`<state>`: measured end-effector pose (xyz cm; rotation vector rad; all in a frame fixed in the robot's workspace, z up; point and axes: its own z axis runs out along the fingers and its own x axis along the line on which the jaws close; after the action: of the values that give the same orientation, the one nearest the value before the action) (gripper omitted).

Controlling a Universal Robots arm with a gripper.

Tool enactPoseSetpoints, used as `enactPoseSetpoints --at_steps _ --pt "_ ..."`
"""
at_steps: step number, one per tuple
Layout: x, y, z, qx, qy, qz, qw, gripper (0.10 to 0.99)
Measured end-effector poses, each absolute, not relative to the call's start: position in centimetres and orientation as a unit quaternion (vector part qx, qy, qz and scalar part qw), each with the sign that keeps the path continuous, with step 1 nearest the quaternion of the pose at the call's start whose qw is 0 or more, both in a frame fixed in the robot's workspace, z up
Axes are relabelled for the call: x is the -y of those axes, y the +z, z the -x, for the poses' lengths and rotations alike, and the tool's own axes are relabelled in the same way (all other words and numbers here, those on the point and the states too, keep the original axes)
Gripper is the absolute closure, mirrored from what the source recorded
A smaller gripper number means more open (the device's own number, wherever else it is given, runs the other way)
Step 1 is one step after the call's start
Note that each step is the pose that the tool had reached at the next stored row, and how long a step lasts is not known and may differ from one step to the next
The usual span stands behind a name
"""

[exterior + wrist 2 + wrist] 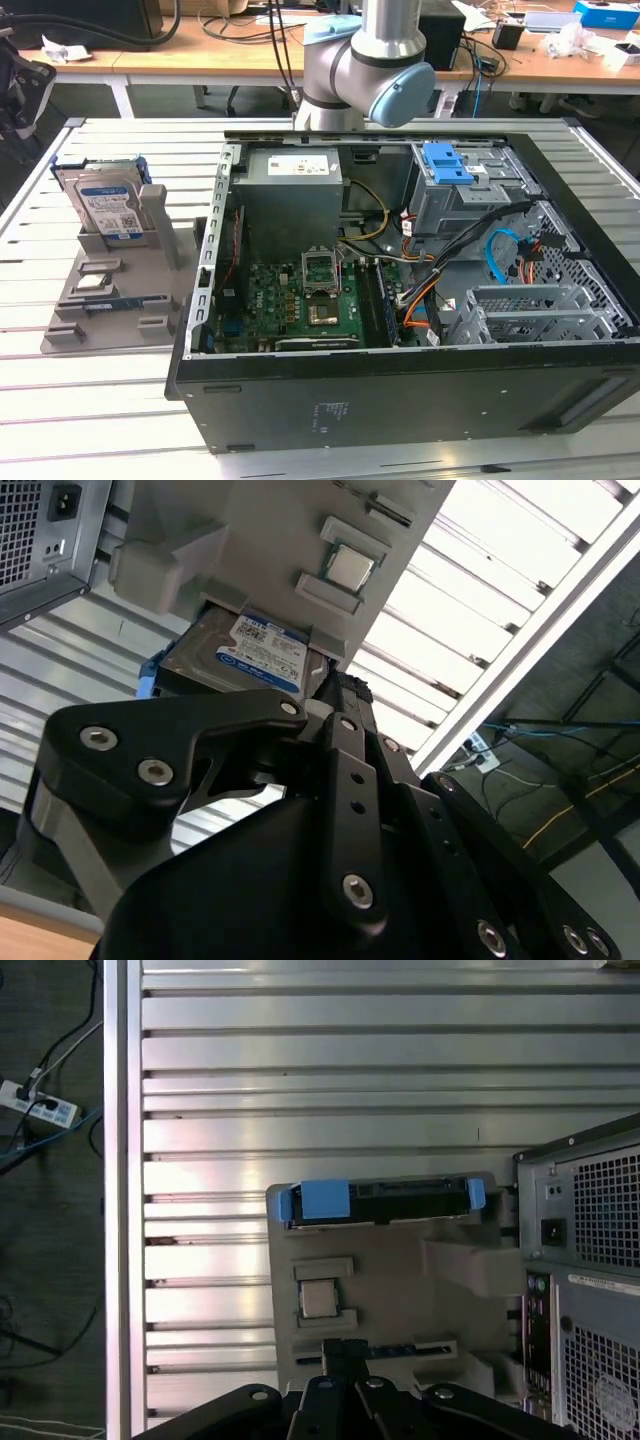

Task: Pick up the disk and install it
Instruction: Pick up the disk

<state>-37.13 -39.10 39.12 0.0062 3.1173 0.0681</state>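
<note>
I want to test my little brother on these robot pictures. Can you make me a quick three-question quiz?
1. True or false: the disk already sits inside the computer case.
2. Pick one. The disk stands upright in: A) a grey holder on the table; B) a red box; C) a person's hand.
3. Fill the gap: the plastic clip on the disk's edge is coloured ____.

Key: 1 false; 2 A; 3 blue.
</note>
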Motion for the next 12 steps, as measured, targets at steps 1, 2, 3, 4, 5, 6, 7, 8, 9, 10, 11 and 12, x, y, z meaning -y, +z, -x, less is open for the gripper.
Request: enactPoseSetpoints --at_steps 1,2,3,4,5,6,7,8,9,10,11,12 --pt "39.1 39.12 37.13 -1.0 0.022 0.004 0.012 0.984" --pt "39.1 39.12 37.13 -1.0 0.022 0.012 0.011 0.984" --pt "39.1 39.12 37.13 -1.0 0.022 0.017 0.011 0.984" --pt "39.1 39.12 37.13 -0.999 0.022 0.026 0.011 0.984" --pt "39.1 39.12 37.13 -0.999 0.022 0.033 0.011 0.984" --pt "39.1 39.12 37.13 -0.999 0.022 0.044 0.011 0.984" --pt "39.1 39.12 37.13 -0.998 0.023 0.065 0.01 0.984" --pt "39.1 39.12 37.13 -0.997 0.023 0.077 0.01 0.984" --pt "39.1 39.12 37.13 -0.996 0.023 0.086 0.01 0.984" --pt "39.1 39.12 37.13 -0.995 0.023 0.095 0.01 0.984" --pt "39.1 39.12 37.13 -0.995 0.023 0.102 0.009 0.984" --pt "39.1 39.12 37.13 -0.994 0.023 0.106 0.009 0.984"
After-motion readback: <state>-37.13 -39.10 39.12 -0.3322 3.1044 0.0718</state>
